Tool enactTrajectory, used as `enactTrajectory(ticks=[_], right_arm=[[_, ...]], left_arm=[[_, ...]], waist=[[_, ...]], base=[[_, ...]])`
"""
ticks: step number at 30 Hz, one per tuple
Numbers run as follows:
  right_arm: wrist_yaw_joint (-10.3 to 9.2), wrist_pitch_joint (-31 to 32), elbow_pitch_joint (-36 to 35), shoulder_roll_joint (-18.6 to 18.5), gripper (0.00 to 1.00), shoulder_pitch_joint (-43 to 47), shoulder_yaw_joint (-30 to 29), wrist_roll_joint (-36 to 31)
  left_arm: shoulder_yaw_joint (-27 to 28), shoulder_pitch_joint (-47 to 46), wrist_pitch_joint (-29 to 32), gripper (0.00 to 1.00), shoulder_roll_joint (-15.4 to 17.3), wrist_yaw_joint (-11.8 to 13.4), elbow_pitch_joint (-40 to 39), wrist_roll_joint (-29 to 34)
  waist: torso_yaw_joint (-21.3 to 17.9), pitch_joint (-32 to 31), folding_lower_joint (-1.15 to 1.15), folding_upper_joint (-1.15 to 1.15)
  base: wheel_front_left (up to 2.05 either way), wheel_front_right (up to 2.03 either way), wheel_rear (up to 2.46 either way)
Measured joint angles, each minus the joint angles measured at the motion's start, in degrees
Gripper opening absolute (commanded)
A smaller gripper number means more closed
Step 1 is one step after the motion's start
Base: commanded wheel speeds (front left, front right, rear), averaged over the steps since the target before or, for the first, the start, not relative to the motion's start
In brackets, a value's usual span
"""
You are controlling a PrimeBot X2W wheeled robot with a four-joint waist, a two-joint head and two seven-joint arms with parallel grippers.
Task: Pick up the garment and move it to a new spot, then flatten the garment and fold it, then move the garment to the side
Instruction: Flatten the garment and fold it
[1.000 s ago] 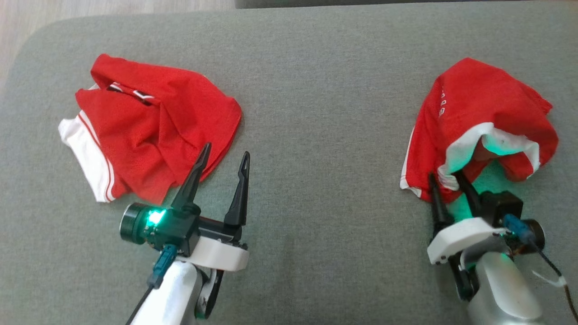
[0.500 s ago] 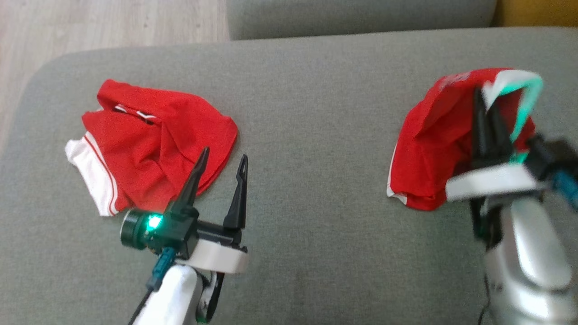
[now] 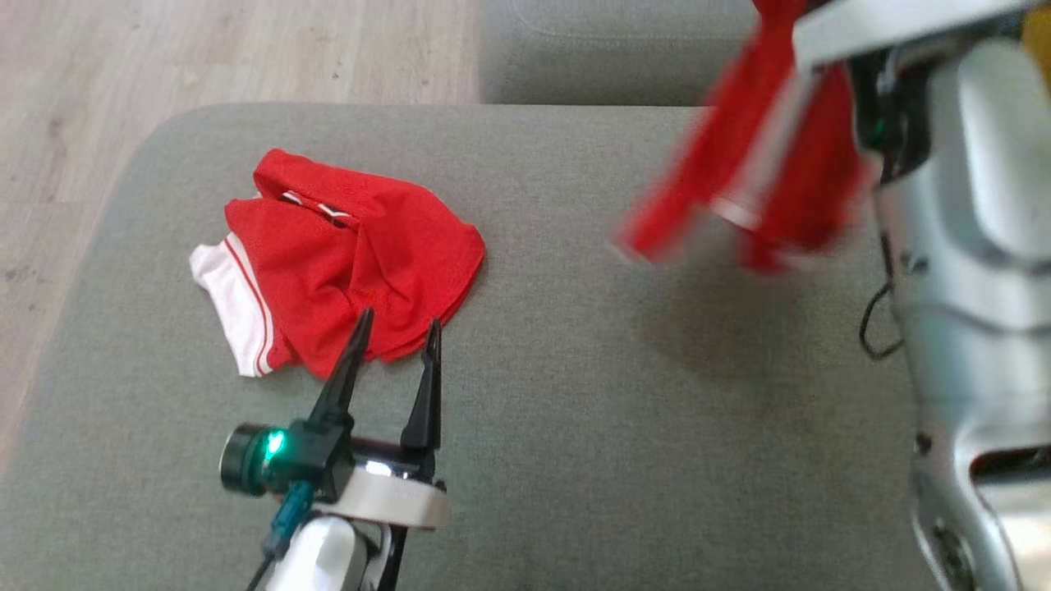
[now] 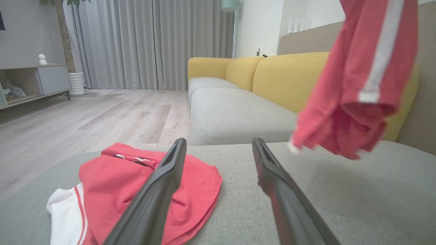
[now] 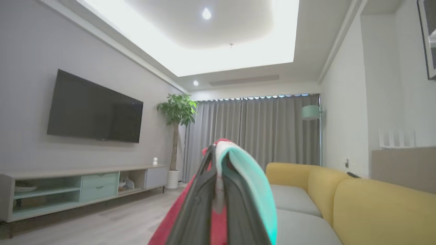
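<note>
Hanging crumpled from clenched right gripper (image 5: 218, 160): red garment (image 3: 739, 189), white stripe, above sofa (image 3: 575, 410); left gripper (image 3: 400, 318) splayed.

The hanging garment (image 3: 716, 182) is a red blur, its top cut off by the upper edge. The left fingers (image 3: 345, 368) hide the near hem of the lying garment (image 3: 353, 246) just beyond them.
</note>
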Motion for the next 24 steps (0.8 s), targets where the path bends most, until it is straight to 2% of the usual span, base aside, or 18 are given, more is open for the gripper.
enactTrajectory(ticks=[3, 7, 13, 16, 17, 18, 21, 24], right_arm=[[0.00, -0.96, 0.29, -1.34, 0.00, -2.34, 0.18, 2.33], [0.00, 0.93, -0.16, -7.28, 0.00, 1.22, -1.38, 7.38], [0.00, 12.30, 4.11, -17.15, 0.00, 16.06, -3.98, 13.01], [0.00, 16.83, 10.16, -18.90, 0.00, 21.03, -7.12, 10.90], [0.00, 17.34, 12.24, -18.98, 0.34, 21.65, -9.01, 8.92], [0.00, 17.59, 13.74, -18.93, 1.00, 21.77, -11.13, 7.23], [0.00, 16.02, 14.78, -17.98, 1.00, 20.87, -16.08, 1.92], [0.00, 12.37, 14.12, -15.04, 1.00, 19.42, -20.48, -1.40]], left_arm=[[0.41, 1.39, 0.00, 1.00, 0.00, 0.02, -0.01, 0.02], [1.52, 1.41, 0.00, 1.00, -0.02, -0.03, -0.44, 0.15], [1.32, 0.99, 0.00, 1.00, -0.13, -0.68, -0.71, 1.32], [1.08, -0.41, 0.00, 1.00, -0.14, -0.97, -0.70, 1.76], [0.98, -1.06, 0.00, 1.00, -0.16, -0.97, -0.69, 1.86], [0.94, -1.62, 0.00, 1.00, -0.18, -0.98, -0.70, 2.05], [0.63, -2.63, 0.00, 1.00, -0.20, -1.03, -0.66, 2.14], [0.31, -2.65, 0.00, 1.00, -0.21, -1.04, -0.47, 2.14]], waist=[[-0.19, -0.40, 0.00, 0.00], [-1.57, -0.40, 0.00, 0.00], [-4.25, 1.14, 0.00, 0.00], [-5.39, 2.57, 0.01, 0.00], [-5.75, 3.04, 0.01, 0.00], [-6.10, 3.50, 0.01, 0.00], [-6.97, 4.62, 0.01, 0.00], [-7.54, 5.21, 0.01, 0.00]], base=[[0.00, 0.00, 0.00], [0.00, 0.00, 0.00], [0.00, 0.00, 0.00], [0.00, 0.00, 0.00], [0.00, 0.00, 0.00], [0.00, 0.00, 0.00], [0.00, 0.00, 0.00], [0.00, 0.00, 0.00]])
